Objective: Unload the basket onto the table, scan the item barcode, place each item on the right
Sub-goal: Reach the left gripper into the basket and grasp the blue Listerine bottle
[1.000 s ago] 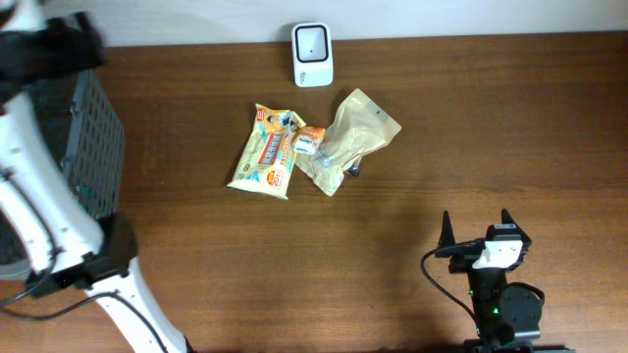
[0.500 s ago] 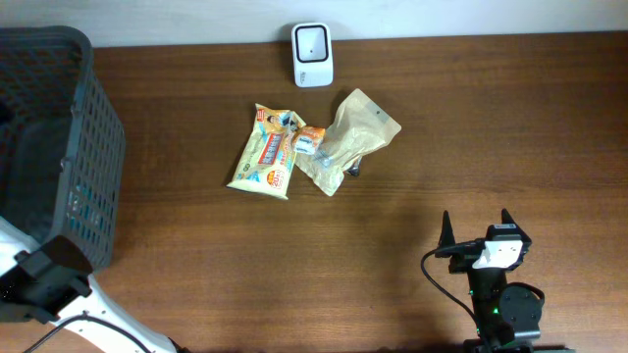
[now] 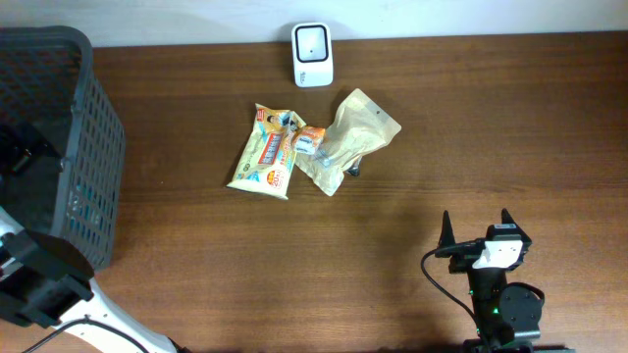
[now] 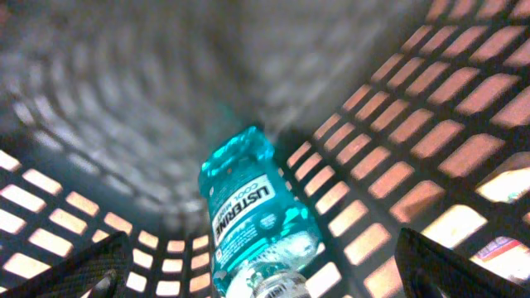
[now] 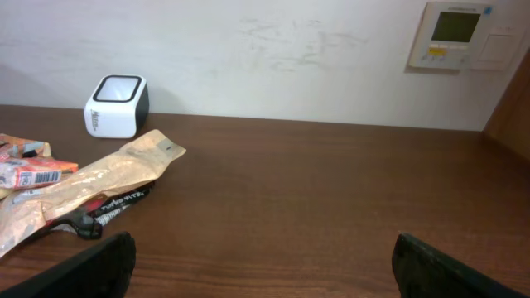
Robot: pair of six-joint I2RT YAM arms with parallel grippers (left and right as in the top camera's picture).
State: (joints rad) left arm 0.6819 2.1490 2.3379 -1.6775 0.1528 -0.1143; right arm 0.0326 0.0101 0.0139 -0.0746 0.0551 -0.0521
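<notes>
Though obscured overhead, bottle (image 4: pixel 248 207) inside basket (image 4: pixel 414 108).

Surface (image 3: pixel 491 127): dark wood grain, smooth, low sheen.
Basket (image 3: pixel 93 147), left edge: dark plastic lattice, matt.
Bottle (image 4: pixel 248 215) inside it: clear blue plastic, glossy.
Scanner (image 3: pixel 312 54), top centre: white plastic, glossy.
Pouch (image 3: pixel 358 132): tan paper, matt, creased.
Snack packet (image 3: pixel 265 152): shiny printed film.

A mock shop checkout (wooden table (image 3: pixel 442 147)): barcode scanner (image 3: pixel 312 54), shopping basket (image 3: pixel 98 157), packaged snacks (image 3: pixel 267 152).
</notes>
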